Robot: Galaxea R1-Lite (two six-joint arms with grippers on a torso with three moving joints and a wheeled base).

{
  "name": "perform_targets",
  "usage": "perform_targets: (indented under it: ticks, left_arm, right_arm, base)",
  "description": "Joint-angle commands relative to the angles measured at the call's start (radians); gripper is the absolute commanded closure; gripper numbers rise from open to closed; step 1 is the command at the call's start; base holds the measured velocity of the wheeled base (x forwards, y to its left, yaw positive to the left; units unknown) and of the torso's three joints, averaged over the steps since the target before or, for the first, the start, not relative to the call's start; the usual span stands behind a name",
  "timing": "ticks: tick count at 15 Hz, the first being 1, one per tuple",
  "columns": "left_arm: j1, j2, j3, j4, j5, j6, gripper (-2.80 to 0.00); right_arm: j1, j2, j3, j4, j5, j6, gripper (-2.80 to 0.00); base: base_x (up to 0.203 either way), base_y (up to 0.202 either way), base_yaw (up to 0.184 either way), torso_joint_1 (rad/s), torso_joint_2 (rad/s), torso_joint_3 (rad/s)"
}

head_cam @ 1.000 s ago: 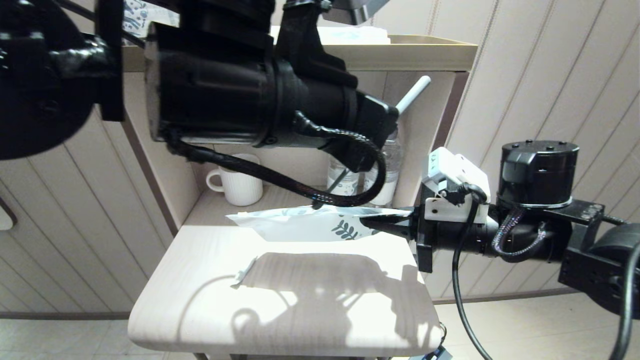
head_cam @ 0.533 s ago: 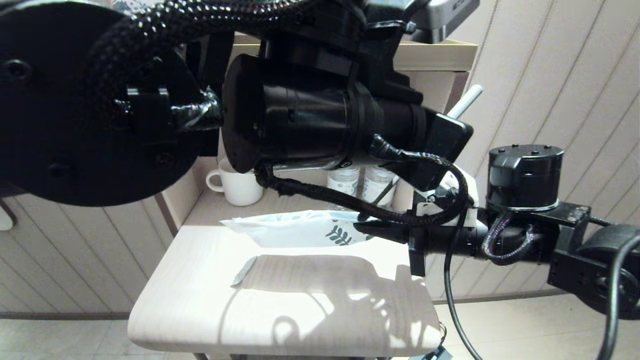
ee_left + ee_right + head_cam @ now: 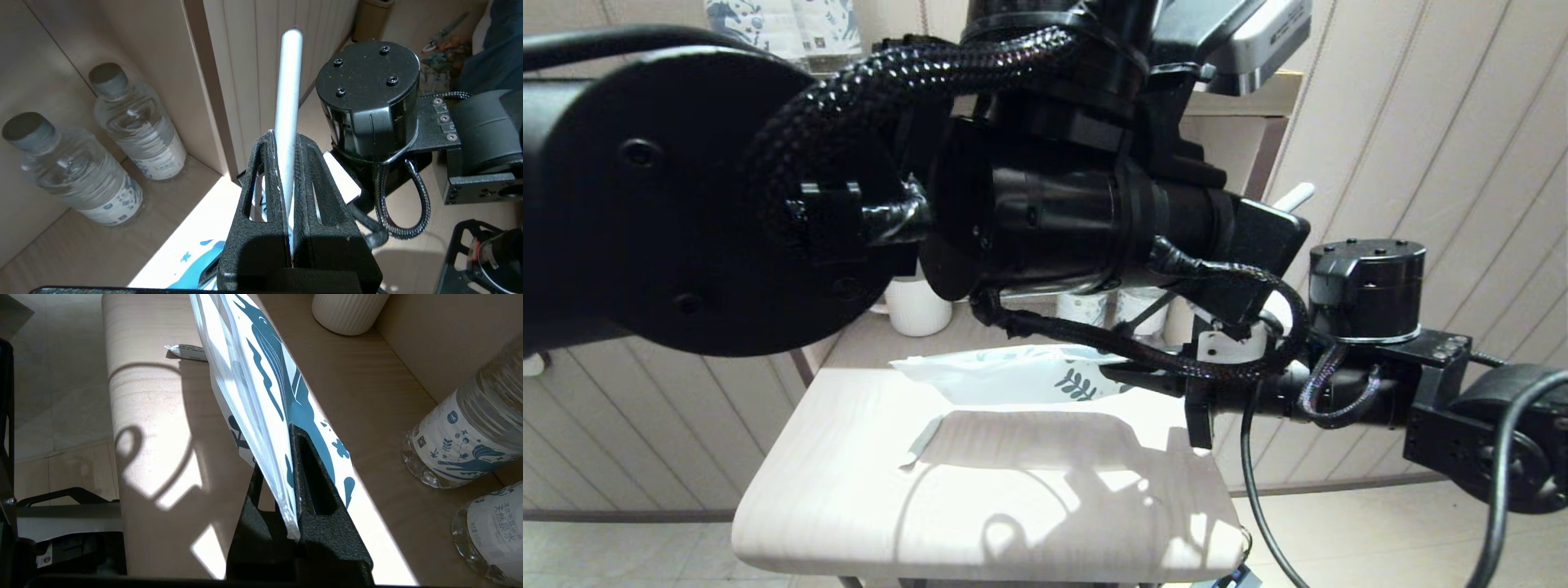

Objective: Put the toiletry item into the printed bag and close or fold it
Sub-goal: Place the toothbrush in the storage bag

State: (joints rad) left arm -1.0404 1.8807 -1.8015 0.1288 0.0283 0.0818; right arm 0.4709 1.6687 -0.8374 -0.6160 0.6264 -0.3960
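My left gripper [image 3: 284, 136] is shut on the toothbrush [image 3: 288, 102]. Its pale grey handle sticks out past the fingers, and the handle's end [image 3: 1294, 197] shows above my right arm in the head view. The bristle head is hidden. The left arm fills the upper left of the head view, just above the right wrist. My right gripper [image 3: 1127, 374] is shut on the printed end of the printed bag [image 3: 1013, 380], holding it level above the table [image 3: 931, 523]. In the right wrist view the bag [image 3: 261, 379] runs away from the fingers, edge-on, with teal print.
A short flat pale strip [image 3: 923, 441] lies on the table under the bag's far end. A white ribbed mug [image 3: 917, 306] and two water bottles [image 3: 69, 171] [image 3: 135, 126] stand in the alcove behind. Blue-patterned packs [image 3: 768, 20] sit on the shelf above.
The left arm has swung right and down with the toothbrush, now close over the right wrist. The right gripper and bag have shifted slightly left.
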Motion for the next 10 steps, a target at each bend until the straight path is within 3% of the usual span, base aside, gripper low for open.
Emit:
perform_targets:
  ticks: [1, 4, 10]
  left_arm:
    - [0.000, 0.029, -0.001, -0.009, 0.004, 0.001, 0.00]
    - [0.005, 0.034, -0.004, -0.021, 0.007, -0.007, 0.00]
    - [0.096, -0.076, 0.018, -0.030, 0.005, -0.022, 0.00]
  right_arm:
    - [0.002, -0.006, 0.001, -0.005, 0.006, -0.003, 0.00]
    - [0.005, -0.007, 0.001, -0.005, 0.006, -0.001, 0.00]
    - [0.006, 0.002, 0.001, -0.005, 0.004, -0.001, 0.00]
  base:
    - [0.000, 0.000, 0.000, 0.000, 0.00, 0.000]
    - [0.000, 0.000, 0.000, 0.000, 0.00, 0.000]
    - [0.000, 0.000, 0.000, 0.000, 0.00, 0.000]
